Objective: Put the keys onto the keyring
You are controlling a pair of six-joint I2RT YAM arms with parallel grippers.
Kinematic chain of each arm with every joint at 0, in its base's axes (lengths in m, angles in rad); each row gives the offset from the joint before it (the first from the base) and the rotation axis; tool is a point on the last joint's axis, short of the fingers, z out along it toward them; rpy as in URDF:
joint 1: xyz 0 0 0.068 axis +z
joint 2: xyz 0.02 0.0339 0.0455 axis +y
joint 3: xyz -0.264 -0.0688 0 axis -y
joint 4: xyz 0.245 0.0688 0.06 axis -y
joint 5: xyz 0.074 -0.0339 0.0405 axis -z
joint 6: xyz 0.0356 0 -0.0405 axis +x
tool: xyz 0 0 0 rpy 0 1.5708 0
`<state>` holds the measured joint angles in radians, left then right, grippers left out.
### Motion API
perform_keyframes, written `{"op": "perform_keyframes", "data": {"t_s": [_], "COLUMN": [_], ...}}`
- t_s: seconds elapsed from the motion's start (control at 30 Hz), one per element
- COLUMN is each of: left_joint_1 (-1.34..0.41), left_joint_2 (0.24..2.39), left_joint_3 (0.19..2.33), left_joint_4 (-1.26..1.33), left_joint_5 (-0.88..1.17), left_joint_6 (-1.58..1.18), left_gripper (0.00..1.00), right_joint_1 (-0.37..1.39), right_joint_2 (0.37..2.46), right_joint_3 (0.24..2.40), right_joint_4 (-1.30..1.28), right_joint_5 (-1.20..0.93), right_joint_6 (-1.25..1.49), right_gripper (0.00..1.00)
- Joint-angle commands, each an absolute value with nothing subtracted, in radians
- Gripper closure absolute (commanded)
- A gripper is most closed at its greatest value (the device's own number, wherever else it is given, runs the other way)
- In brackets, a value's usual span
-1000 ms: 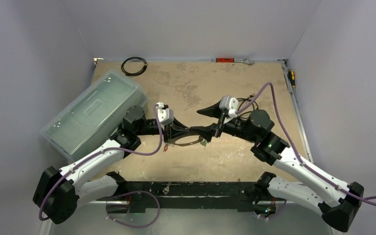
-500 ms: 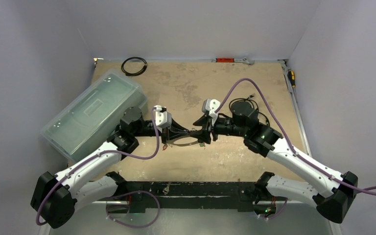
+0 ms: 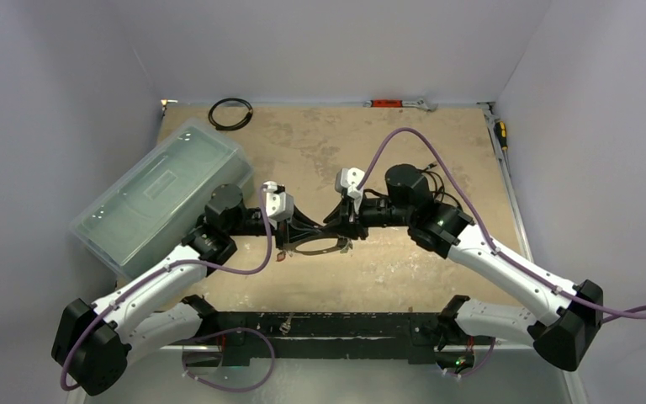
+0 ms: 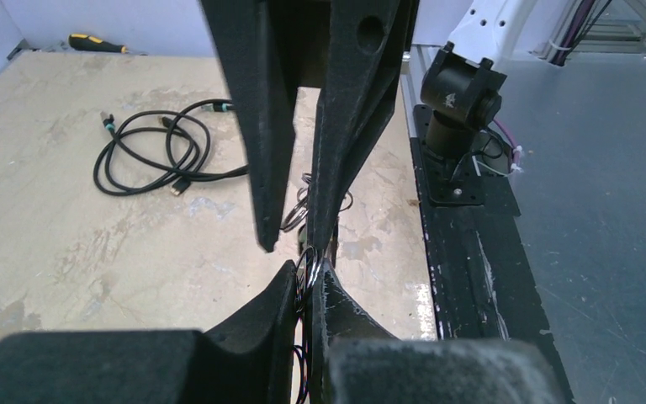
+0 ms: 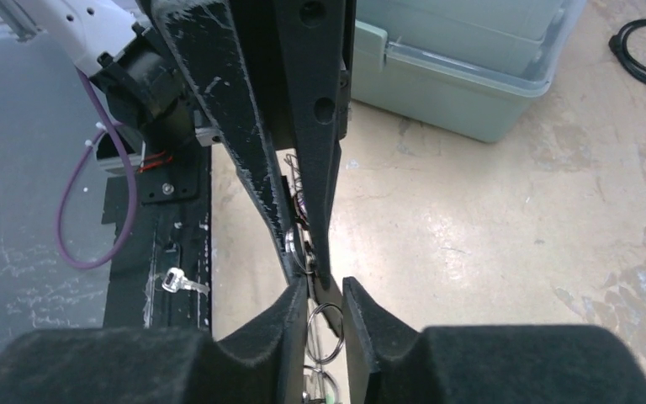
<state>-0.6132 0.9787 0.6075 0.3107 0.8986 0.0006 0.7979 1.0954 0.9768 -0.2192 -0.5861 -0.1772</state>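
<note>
Left tool [image 4: 307, 279] pinches the keyring [image 3: 313, 247], stretched sideways toward right tool [image 5: 326, 296].

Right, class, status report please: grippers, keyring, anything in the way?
Left gripper shut on the keyring. Right gripper: jaws narrowly apart around a small ring, grip unclear. Loose black cable lies apart, not obstructing.

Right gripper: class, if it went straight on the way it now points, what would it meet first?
Probably the left gripper, which faces it tip to tip, shut on the keyring. The right gripper has its tips almost there, though depth is unclear.
</note>
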Motion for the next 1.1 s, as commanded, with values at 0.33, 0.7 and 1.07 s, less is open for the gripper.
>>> {"op": "perform_keyframes", "data": {"t_s": [0.33,0.7,1.07], "left_joint_1": [-0.621,-0.621,-0.621], "left_joint_2": [0.945,0.939,0.978], "left_joint_3": [0.659,0.713,0.814], "left_joint_4": [0.384,0.265,0.106], "left_joint_5": [0.92,0.9,0.934], "left_joint_6": [0.029,0.109,0.201], "left_gripper": [1.0,1.0,1.0], "right_joint_1": [0.808,0.808,0.809], "right_joint_2": [1.13,1.186,1.18], "right_joint_3": [1.034,1.098,1.093], "right_joint_4": [-0.362,-0.516,-0.537], "right_joint_5": [-0.612,-0.592,-0.574], "right_joint_6": [-0.214,-0.275,-0.264], "right_gripper": [0.5,0.45,0.51]}}
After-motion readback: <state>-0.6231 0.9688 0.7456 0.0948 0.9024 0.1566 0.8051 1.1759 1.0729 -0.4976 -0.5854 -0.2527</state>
